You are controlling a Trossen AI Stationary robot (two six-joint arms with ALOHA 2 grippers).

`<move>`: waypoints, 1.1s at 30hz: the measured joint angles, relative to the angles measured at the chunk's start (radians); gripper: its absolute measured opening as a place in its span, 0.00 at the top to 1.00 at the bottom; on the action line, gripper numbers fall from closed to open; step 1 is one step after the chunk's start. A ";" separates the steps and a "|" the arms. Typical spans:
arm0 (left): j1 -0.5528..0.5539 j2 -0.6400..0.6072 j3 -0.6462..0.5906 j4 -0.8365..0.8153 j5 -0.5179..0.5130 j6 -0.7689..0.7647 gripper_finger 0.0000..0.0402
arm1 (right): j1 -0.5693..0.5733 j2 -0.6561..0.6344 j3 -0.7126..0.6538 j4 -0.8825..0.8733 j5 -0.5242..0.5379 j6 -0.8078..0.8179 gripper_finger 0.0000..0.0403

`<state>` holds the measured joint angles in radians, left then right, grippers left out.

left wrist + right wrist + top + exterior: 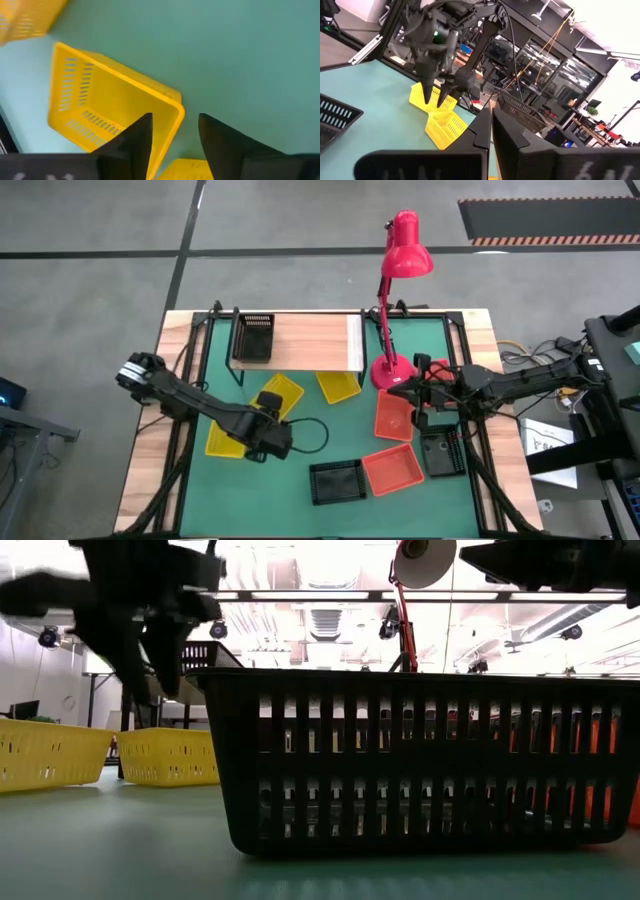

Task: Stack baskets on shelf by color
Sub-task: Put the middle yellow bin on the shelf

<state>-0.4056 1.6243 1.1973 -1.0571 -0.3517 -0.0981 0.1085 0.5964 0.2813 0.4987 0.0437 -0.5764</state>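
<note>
Two tools at work height, neither holding anything. Left tool (270, 435) hangs over the tabletop (300, 500) with fingers (131, 145) spread apart, straddling the rim of a yellow basket (107, 112); nothing between them yet. Right tool (400, 388) waits beside the red lamp base (392, 370), fingers pressed together, empty.

Risks, as a judgement: the left tool could clip the thin rim coming down and shove or tip the light basket instead of pinching its wall. Mesh walls look flexible, so a shallow pinch may slip. Loose baskets crowd the middle, so a carried one could snag a neighbour.

Near to far: a black basket (425, 760) fills the low view, slotted plastic, rectangular, slightly flared. Orange-red baskets (393, 470) sit just beside it. More yellow ones (338, 386) lie nearer the shelf (310, 340), a pale wood board carrying one black basket (253, 337) at its left end.
</note>
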 joint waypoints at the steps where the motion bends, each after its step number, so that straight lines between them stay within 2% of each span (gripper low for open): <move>1: 0.004 0.005 -0.011 0.000 0.001 0.005 0.62 | 0.000 0.000 0.000 -0.002 0.000 0.000 0.98; 10: 0.027 0.008 -0.107 0.014 0.005 0.002 0.61 | 0.000 0.000 0.000 -0.009 0.000 0.001 0.98; 17: 0.034 0.008 -0.206 0.168 0.002 0.001 0.61 | 0.000 0.000 0.001 -0.009 0.000 0.000 0.98; 22: 0.033 0.008 -0.222 0.222 0.001 0.001 0.63 | 0.000 0.000 0.001 -0.009 0.000 0.000 0.98; 26: 0.033 0.007 -0.221 0.227 0.000 0.004 0.72 | 0.000 0.000 0.001 -0.010 0.000 0.000 0.98; 33: 0.033 0.007 -0.209 0.238 0.003 0.004 0.97 | 0.000 0.000 0.001 -0.010 0.000 0.000 0.98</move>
<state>-0.3721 1.6313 0.9881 -0.8192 -0.3488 -0.0941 0.1085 0.5964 0.2825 0.4889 0.0441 -0.5766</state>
